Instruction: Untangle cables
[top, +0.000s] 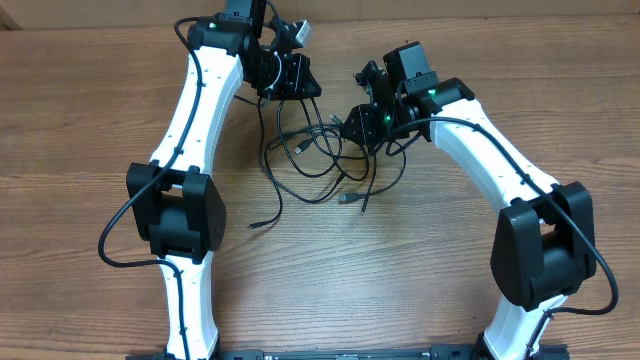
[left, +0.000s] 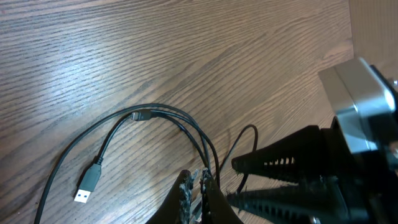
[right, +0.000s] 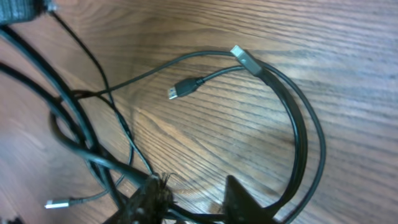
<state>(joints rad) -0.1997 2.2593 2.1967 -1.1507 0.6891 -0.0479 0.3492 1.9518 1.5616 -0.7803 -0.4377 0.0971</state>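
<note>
Several thin black cables lie in tangled loops on the wooden table between the two arms. My left gripper is at the back left, above the tangle's edge. In the left wrist view its fingers are pressed together, with cable strands running up into the tips. A USB plug lies on the wood to their left. My right gripper hangs over the tangle's right side. Its jaws stand apart, with one cable crossing low between them. Two looped cables end in plugs.
Loose cable ends reach toward the front of the table, one with a silver-tipped plug. In the left wrist view the right arm's black slotted gripper body sits close on the right. Both arm bases stand at the front edge.
</note>
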